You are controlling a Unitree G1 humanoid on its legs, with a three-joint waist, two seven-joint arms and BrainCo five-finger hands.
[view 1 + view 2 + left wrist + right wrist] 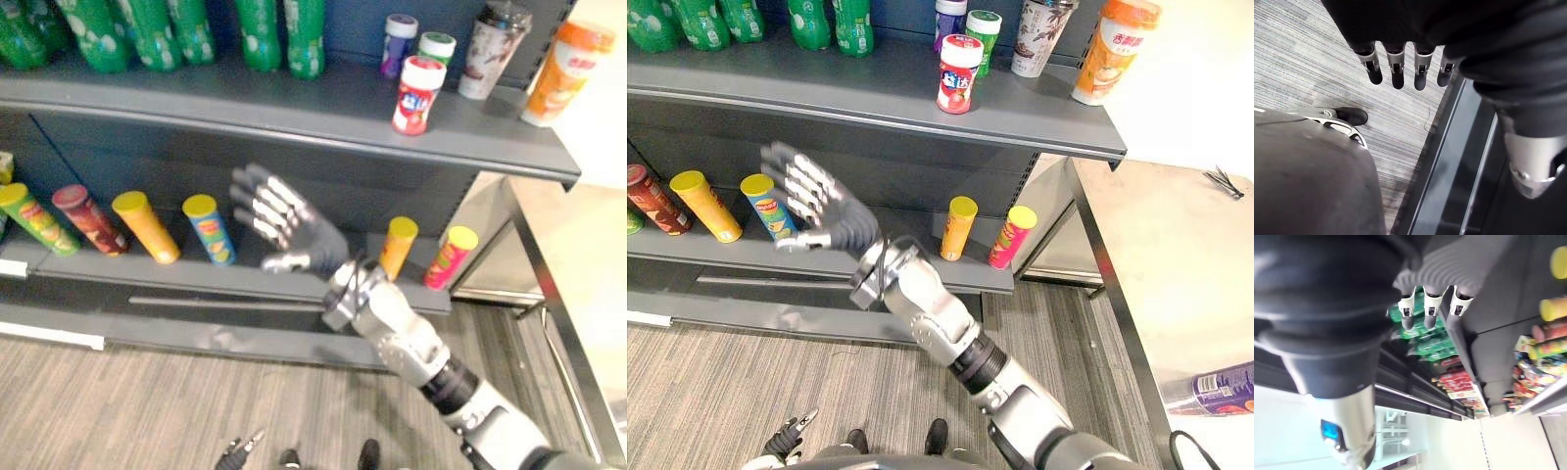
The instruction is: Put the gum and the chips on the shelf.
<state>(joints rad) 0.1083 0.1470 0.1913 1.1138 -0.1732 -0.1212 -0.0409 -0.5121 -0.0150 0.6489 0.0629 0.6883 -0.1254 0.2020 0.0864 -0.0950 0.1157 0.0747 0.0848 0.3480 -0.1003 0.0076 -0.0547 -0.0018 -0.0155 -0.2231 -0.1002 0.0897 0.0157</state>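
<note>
Now: R hand [299, 240] raised before lower shelf [147, 274], fingers apart, empty. Gum bottle [418, 94] upright on upper shelf [245, 103]; chips cans [397, 247] below. L hand [1396, 68] fingers straight, over floor [1312, 63].

Lower shelf [118, 272] gap (mid-row), chip cans [209, 228] flanking

Upper shelf board [245, 98]: green bottles [260, 34], 3 gum jars [417, 95], 2 cups [495, 39]. Lower board [118, 269]: chip cans [145, 227], upright.

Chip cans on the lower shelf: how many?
6: green can, red can, yellow-orange can and blue can left of the right hand; orange can and pink can right of it. Others may be hidden.
</note>
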